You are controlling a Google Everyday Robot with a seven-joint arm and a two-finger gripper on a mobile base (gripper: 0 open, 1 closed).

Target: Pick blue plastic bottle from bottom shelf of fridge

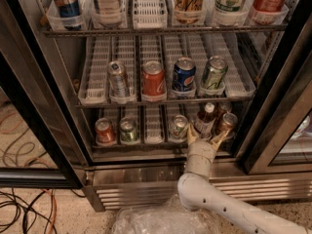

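Note:
The fridge (34, 96) stands open. Its bottom shelf (151, 143) holds a red can, a green can, a silver-green can, the blue plastic bottle (204, 120) and a brown can (226, 123). The bottle has a white cap, dark liquid and a pale label. It stands fourth from the left, next to the brown can. My gripper (205, 136) is at the shelf's front rail. Its fingers (192, 134) are spread open on either side of the bottle's base. The bottle stands upright on the shelf.
The middle shelf holds a silver can, a red can (153, 79), a blue can (184, 74) and a green can. The top shelf holds several bottles and cans. A glass door (282, 106) stands at the right. Cables (19, 199) lie on the floor at left. A plastic bag (156, 221) lies below.

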